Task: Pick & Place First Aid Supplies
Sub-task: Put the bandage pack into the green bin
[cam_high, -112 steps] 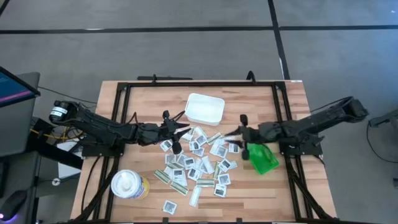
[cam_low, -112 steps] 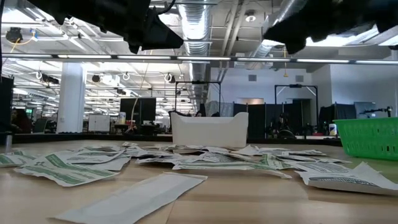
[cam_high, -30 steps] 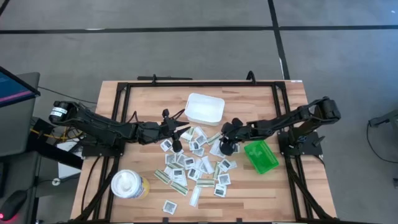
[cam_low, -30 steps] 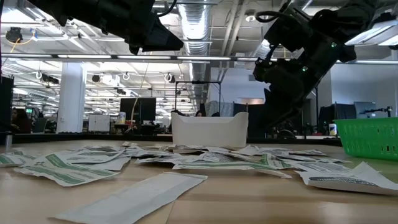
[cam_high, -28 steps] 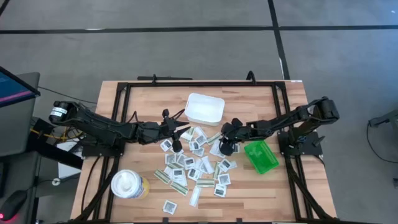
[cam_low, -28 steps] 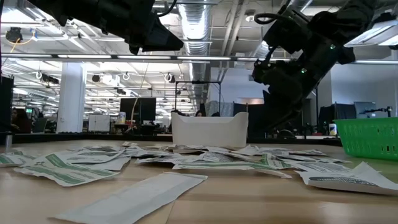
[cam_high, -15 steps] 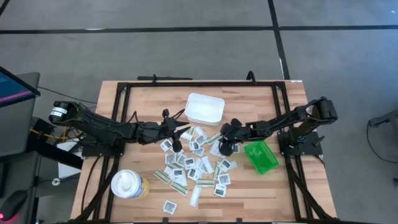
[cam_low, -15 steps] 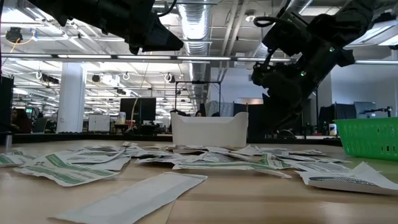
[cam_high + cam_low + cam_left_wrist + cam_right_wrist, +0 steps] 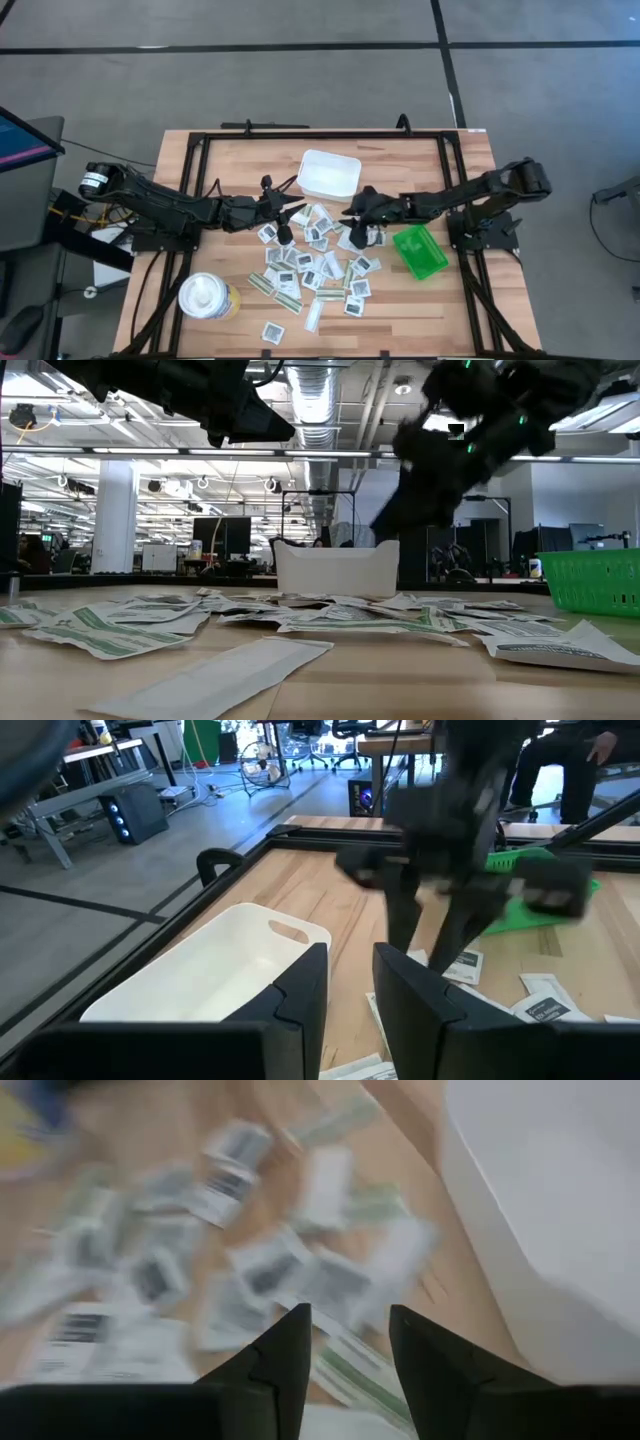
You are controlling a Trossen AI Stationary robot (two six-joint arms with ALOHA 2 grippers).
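The first aid supplies [image 9: 315,262], white square packets and white-and-olive strips, lie flat and scattered on the wooden table between the arms. They also show in the low view [image 9: 330,615] and the right wrist view [image 9: 250,1270]. My right gripper [image 9: 346,214] hangs open above the heap's far right part, slanting down toward the white tray [image 9: 330,175]. Nothing shows between its fingers [image 9: 350,1318]. My left gripper [image 9: 298,208] stands open and level above the heap's far left part, next to the tray [image 9: 215,980], with nothing between its fingers [image 9: 350,970].
A green bin [image 9: 420,252] stands right of the heap, under my right arm. A round white canister [image 9: 207,297] sits near the front left. A black frame [image 9: 300,136] runs around the table's far and side edges. Bare wood lies at the front right.
My right gripper has come down toward the packets, then tipped from pointing steeply down to a shallower slant, swinging toward the table's left and the tray. The packets lie as before.
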